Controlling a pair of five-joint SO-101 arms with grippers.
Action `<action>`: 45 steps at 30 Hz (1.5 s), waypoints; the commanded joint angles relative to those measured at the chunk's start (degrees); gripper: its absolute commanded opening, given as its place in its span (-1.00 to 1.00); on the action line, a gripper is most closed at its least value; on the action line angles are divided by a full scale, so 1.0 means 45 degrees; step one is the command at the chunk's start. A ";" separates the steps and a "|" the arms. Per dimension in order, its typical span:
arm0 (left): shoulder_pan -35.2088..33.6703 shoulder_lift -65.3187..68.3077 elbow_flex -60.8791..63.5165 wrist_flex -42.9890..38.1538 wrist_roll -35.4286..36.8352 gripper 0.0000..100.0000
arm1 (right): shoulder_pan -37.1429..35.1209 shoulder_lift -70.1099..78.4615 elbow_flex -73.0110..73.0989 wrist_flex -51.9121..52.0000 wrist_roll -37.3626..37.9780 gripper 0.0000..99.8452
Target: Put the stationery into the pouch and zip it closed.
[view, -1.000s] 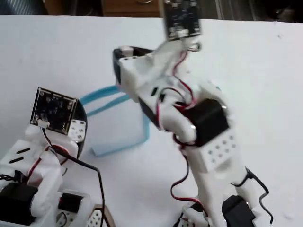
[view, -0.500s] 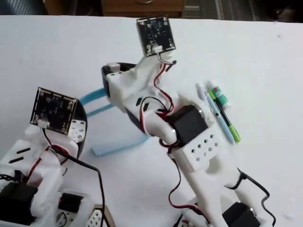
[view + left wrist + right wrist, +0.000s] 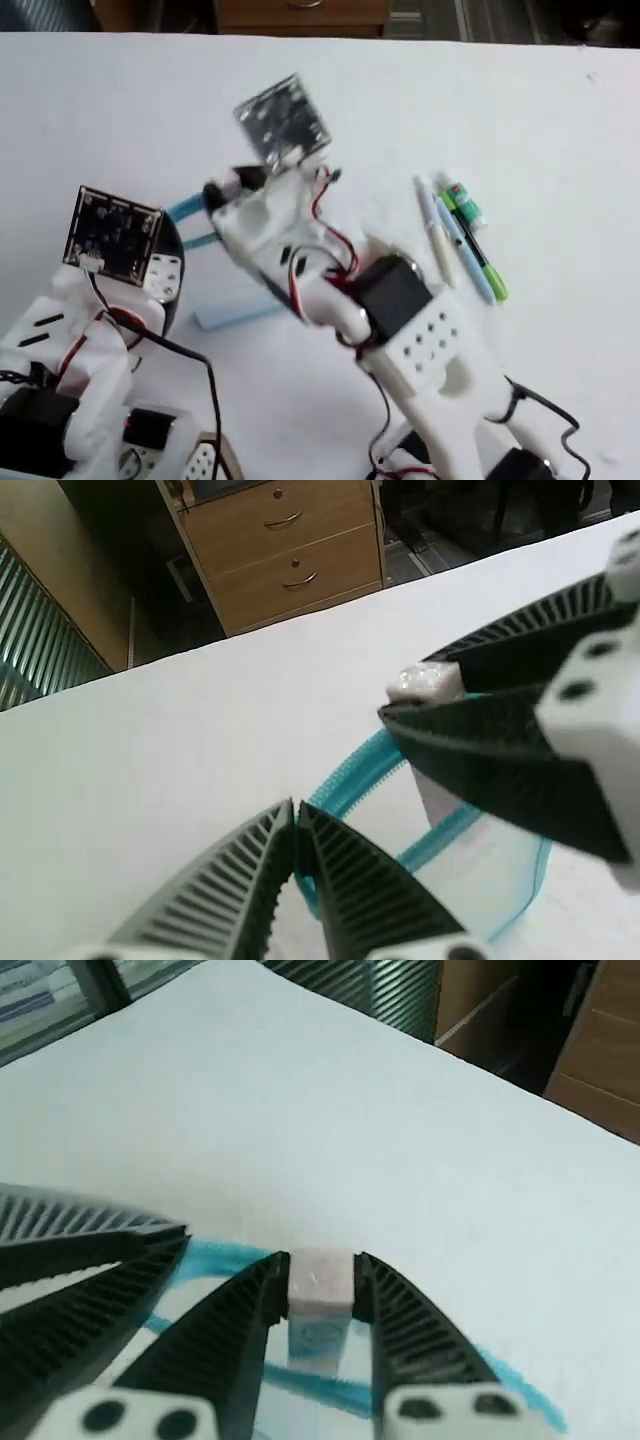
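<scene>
- Loading step: the right tool (image 3: 321,1258) grasps an eraser (image 3: 320,1295) above the pouch (image 3: 490,875) mouth.
- The left tool (image 3: 296,810) is clenched at the zipper rim.
- Next it likely needs to lower and release; pens (image 3: 470,238) lie on the counter (image 3: 560,130).

The right arm (image 3: 432,352) and left arm (image 3: 70,372) are white plastic shells around black servo blocks, strung with red and black cables; each wrist carries a dark square circuit board (image 3: 113,236). Ribbed black fingers (image 3: 225,885) sit on white bases with what look like screw holes.
</scene>
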 commanded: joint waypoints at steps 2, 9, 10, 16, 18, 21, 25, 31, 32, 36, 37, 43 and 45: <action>0.0166 0.0107 0.0137 0.0215 -0.0137 -0.96 | -0.0303 -0.0654 0.0039 0.0107 0.0391 -0.57; 0.0166 0.0107 0.0137 0.0215 -0.0137 -0.96 | 0.0440 -0.0772 -0.0488 0.0205 0.0469 -0.54; 0.0166 0.0107 0.0137 0.0215 -0.0137 -0.96 | 0.0694 -0.0772 -0.0703 0.0244 0.0449 -0.54; 0.0166 0.0107 0.0137 0.0215 -0.0137 -0.96 | 0.4737 -0.0576 -0.2051 0.0186 0.0488 -0.54; 0.0166 0.0107 0.0137 0.0215 -0.0137 -0.96 | 0.6242 -0.0264 -0.2168 0.0068 0.0527 -0.54; 0.0166 0.0107 0.0137 0.0215 -0.0137 -0.96 | 0.8098 0.0713 -0.2364 0.0147 0.1895 -0.54; 0.0166 0.0107 0.0098 0.0215 -0.0117 -0.96 | 0.9524 0.2803 -0.2383 0.0459 0.4357 -0.54; 0.0166 0.0107 0.0117 0.0254 -0.0117 -0.96 | 1.0090 0.6457 -0.2403 0.2315 0.6896 -0.54; 0.0166 0.0107 0.0117 0.0254 -0.0117 -0.96 | 1.0090 0.7082 -0.2403 0.2432 0.7189 -0.54; 0.0166 0.0107 0.0117 0.0293 -0.0117 -0.96 | 1.0090 0.9465 -0.2930 0.2354 0.7443 -0.54; 0.0166 0.0088 0.0117 0.0293 -0.0117 -0.96 | 1.0110 1.0129 -0.3282 0.2354 0.7443 -0.54; 0.0166 0.0088 0.0117 0.0313 -0.0117 -0.96 | 1.0110 1.4369 -0.7013 0.2764 0.7365 -0.54; 0.0166 0.0088 0.0117 0.0313 -0.0117 -0.96 | 1.0090 1.5795 -0.8674 0.3116 0.7365 -0.54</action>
